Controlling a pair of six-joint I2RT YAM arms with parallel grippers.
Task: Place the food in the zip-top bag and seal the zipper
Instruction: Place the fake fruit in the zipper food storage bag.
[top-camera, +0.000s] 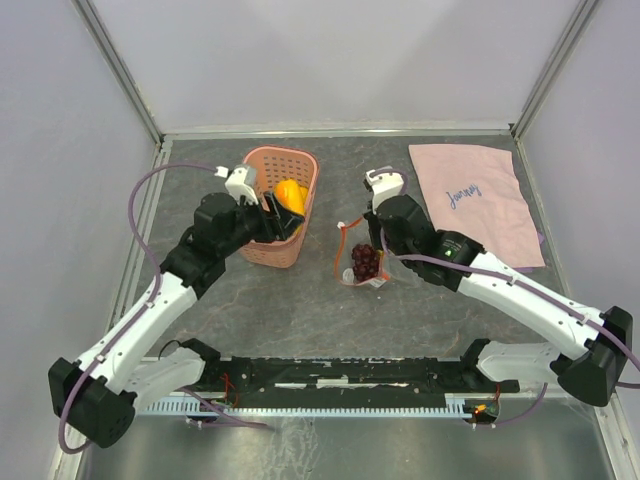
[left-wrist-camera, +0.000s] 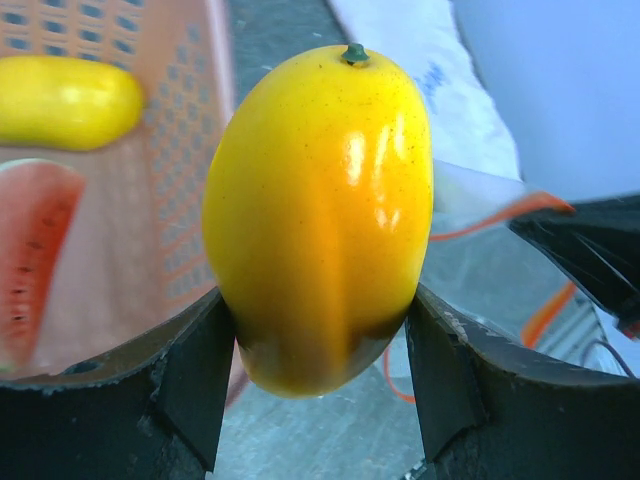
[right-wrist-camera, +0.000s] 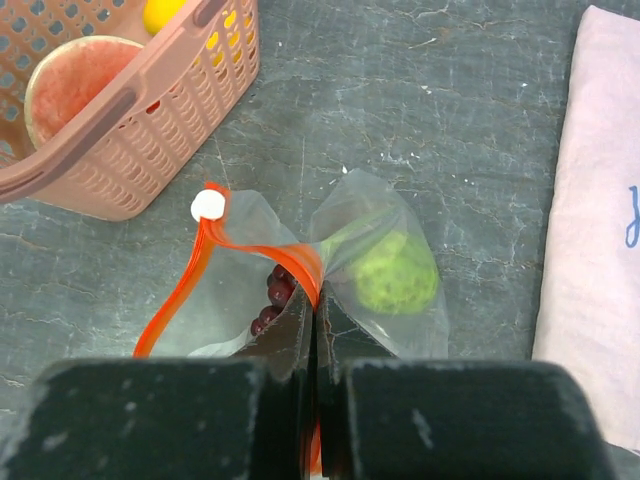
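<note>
My left gripper (left-wrist-camera: 320, 345) is shut on a yellow-orange mango (left-wrist-camera: 320, 215) and holds it above the pink basket (top-camera: 282, 205); the mango also shows in the top view (top-camera: 289, 192). My right gripper (right-wrist-camera: 316, 312) is shut on the red-orange zipper strip (right-wrist-camera: 262, 248) of the clear zip-top bag (right-wrist-camera: 385, 290), holding its mouth open. Inside the bag lie a dark purple grape bunch (right-wrist-camera: 277, 293) and a green round piece (right-wrist-camera: 396, 272). In the top view the bag (top-camera: 362, 262) lies mid-table under the right gripper (top-camera: 378, 228).
The basket (right-wrist-camera: 150, 125) still holds a red-white watermelon slice (left-wrist-camera: 30, 255) and a yellow fruit (left-wrist-camera: 65, 100). A pink cloth with script writing (top-camera: 475, 200) lies at the back right. Metal frame rails edge the table.
</note>
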